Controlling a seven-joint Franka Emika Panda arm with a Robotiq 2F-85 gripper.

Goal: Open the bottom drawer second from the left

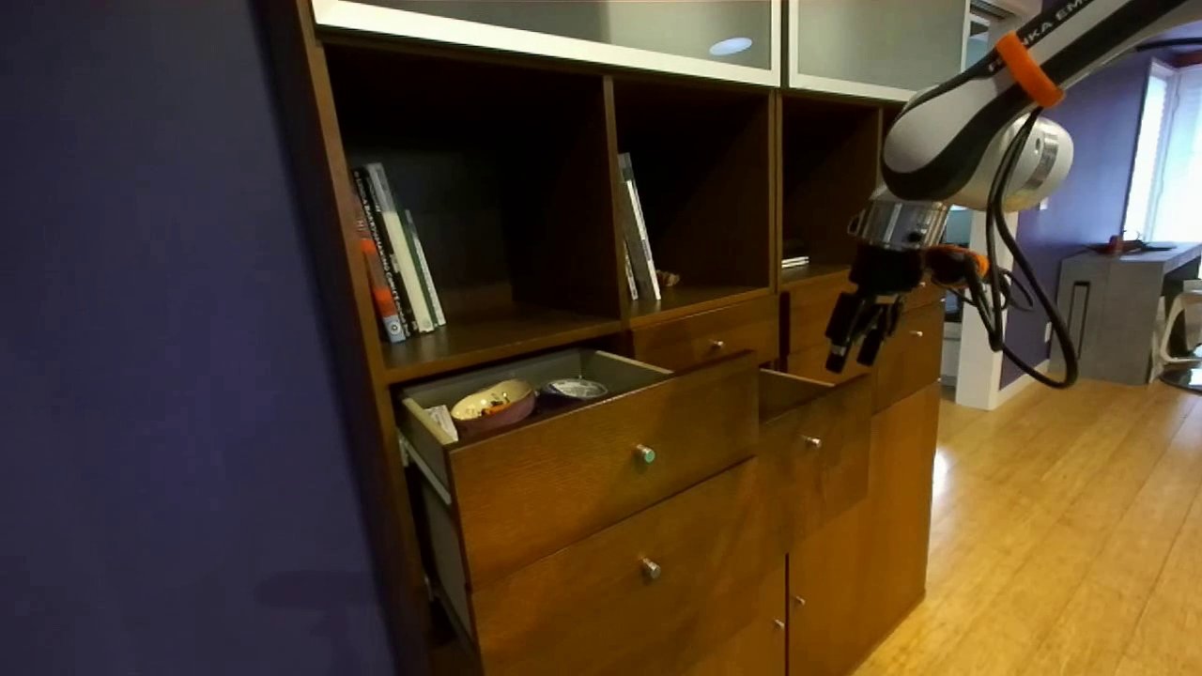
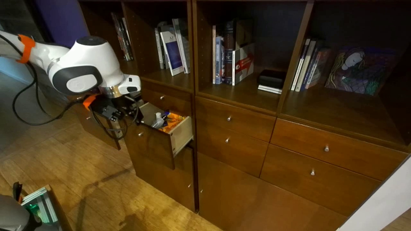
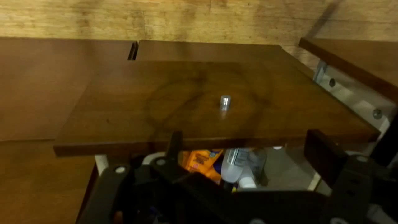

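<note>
The bottom drawer second from the left has a brown wood front point(image 1: 826, 479) with a small round metal knob point(image 1: 812, 441). It is pulled out in both exterior views point(image 2: 157, 146). In the wrist view its front point(image 3: 174, 109) and knob point(image 3: 225, 101) lie ahead of the fingers. Orange packets point(image 3: 200, 160) and clear bottles point(image 3: 233, 166) lie inside it. My gripper point(image 1: 853, 359) is above this drawer, pointing down, apart from the knob. In the wrist view the gripper point(image 3: 245, 137) is open with its fingers wide apart, nothing between them gripped.
At the leftmost column an upper drawer point(image 1: 601, 507) with bowls point(image 1: 493, 406) and the drawer below it point(image 1: 582, 610) stand pulled out. The drawer above mine point(image 1: 676, 338) is shut. Shut drawers point(image 2: 237, 128) stand to the right. Cables hang from the arm.
</note>
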